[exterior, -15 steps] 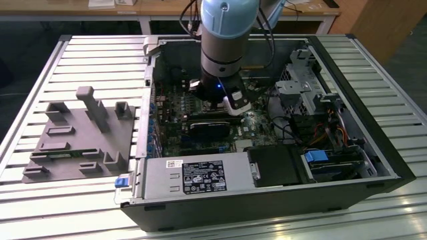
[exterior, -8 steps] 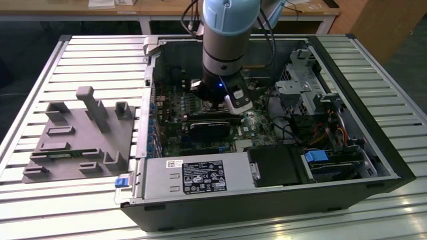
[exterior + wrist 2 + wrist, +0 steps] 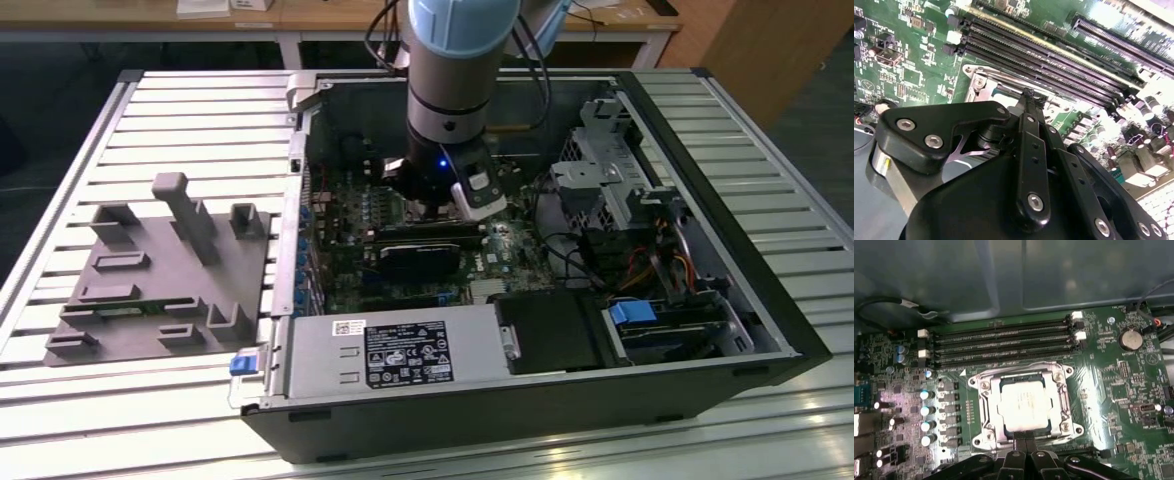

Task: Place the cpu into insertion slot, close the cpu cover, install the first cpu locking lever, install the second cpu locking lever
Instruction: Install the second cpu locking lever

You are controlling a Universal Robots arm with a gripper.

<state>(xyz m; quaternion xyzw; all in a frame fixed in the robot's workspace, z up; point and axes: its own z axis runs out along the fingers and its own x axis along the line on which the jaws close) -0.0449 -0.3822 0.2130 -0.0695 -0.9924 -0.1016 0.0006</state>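
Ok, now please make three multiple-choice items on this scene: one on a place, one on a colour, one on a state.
1. Where is the cpu? A in the insertion slot; B on the grey tray; C on the power supply.
2. The motherboard is: A red; B green; C blue.
3. The cpu cover is: A upright; B removed; C down flat.
Answers: A, the chip sits inside the socket; B, the board shows green; C, the frame lies around the chip.
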